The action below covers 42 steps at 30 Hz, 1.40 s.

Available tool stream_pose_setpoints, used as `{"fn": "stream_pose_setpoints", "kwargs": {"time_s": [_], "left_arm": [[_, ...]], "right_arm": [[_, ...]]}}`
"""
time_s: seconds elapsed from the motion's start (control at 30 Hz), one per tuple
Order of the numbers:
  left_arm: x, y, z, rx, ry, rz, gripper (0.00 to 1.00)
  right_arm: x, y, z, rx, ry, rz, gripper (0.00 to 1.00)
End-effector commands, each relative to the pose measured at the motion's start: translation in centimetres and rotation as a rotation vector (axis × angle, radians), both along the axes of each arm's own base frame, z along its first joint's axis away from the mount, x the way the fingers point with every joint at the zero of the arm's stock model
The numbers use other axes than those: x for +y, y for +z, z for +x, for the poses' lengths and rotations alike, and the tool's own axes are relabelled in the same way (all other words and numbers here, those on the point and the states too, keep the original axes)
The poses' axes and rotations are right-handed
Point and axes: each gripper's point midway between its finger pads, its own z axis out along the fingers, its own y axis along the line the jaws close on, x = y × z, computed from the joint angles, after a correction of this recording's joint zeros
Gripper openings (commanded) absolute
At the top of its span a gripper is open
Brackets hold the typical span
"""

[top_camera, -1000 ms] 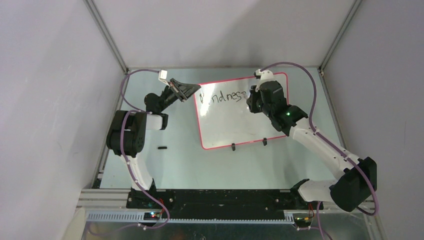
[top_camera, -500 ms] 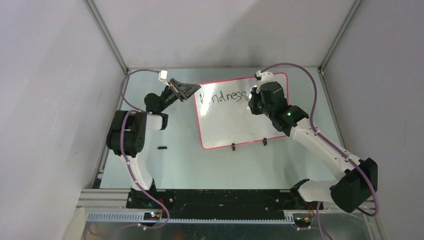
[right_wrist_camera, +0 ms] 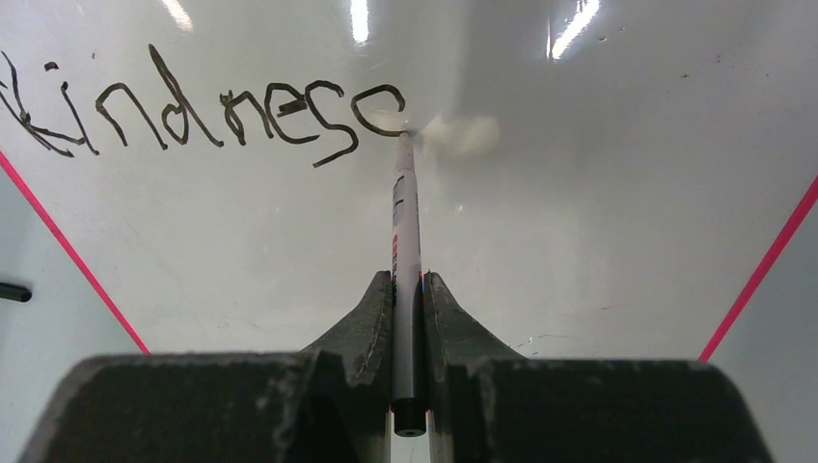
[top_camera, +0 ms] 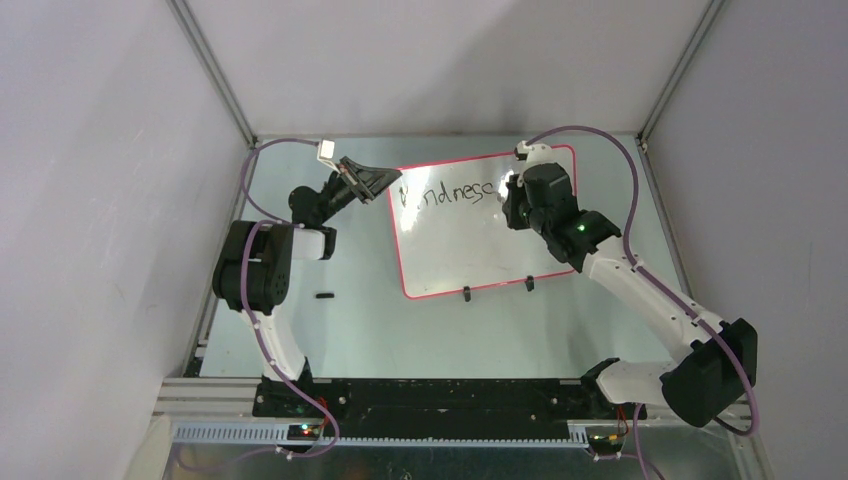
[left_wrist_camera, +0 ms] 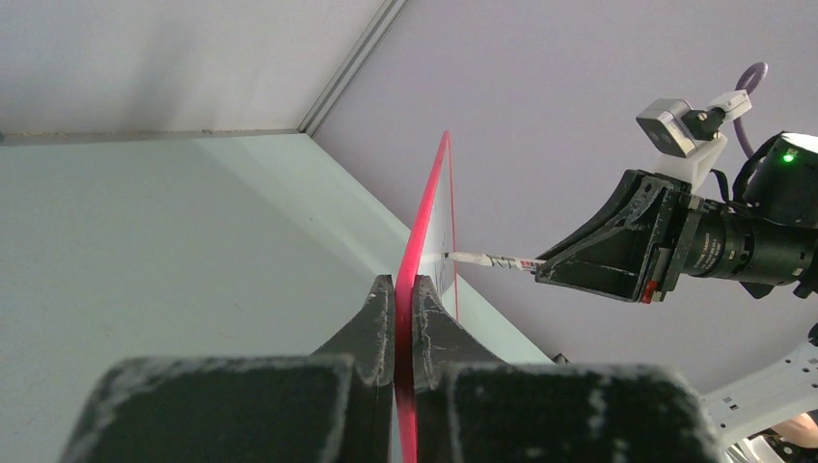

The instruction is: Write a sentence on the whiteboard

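Observation:
The whiteboard (top_camera: pixel 470 235) stands tilted at the back of the table, its pink rim (left_wrist_camera: pixel 424 207) seen edge-on in the left wrist view. My left gripper (top_camera: pixel 385 182) is shut on the board's left edge, the rim pinched between its fingers (left_wrist_camera: pixel 378 309). Black letters of the sentence (right_wrist_camera: pixel 193 111) read "Kindnes" plus a half-drawn curl. My right gripper (right_wrist_camera: pixel 407 285) is shut on a white marker (right_wrist_camera: pixel 405 222), whose tip touches the board at the end of that curl. From above, the right gripper (top_camera: pixel 515 190) is just right of the end of the writing (top_camera: pixel 445 193).
A small black cap (top_camera: pixel 323 296) lies on the table left of the board's near edge. Two black clip feet (top_camera: pixel 467 294) hold the board's lower rim. Grey enclosure walls stand close on the left, right and back.
The right gripper has moved slightly rightward along the writing line with the marker, adding a new curved stroke after "Kindnes". The left gripper and the board have stayed put.

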Motion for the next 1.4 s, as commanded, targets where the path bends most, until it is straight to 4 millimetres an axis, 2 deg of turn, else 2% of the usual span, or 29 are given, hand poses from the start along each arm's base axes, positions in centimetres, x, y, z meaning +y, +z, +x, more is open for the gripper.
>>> {"fn": "stream_pose_setpoints", "kwargs": {"time_s": [0.0,0.7,0.93,1.17,1.37], "left_arm": [[-0.2,2.0,-0.7,-0.143,0.004,0.032,0.00],[-0.2,2.1,-0.8,-0.144,0.003,0.031,0.00],[-0.2,2.0,-0.8,-0.144,0.003,0.032,0.00],[-0.2,2.0,-0.8,-0.145,0.004,0.032,0.00],[-0.1,2.1,-0.7,-0.146,0.008,0.031,0.00]], "right_arm": [[-0.6,0.9,-0.1,-0.004,-0.006,-0.005,0.00],[1.5,0.1,-0.5,0.022,0.089,-0.005,0.00],[2.1,0.5,-0.7,0.006,0.110,-0.001,0.00],[1.7,2.1,-1.5,-0.027,0.104,0.015,0.00],[0.8,5.2,-3.1,-0.143,0.109,0.088,0.00]]}}
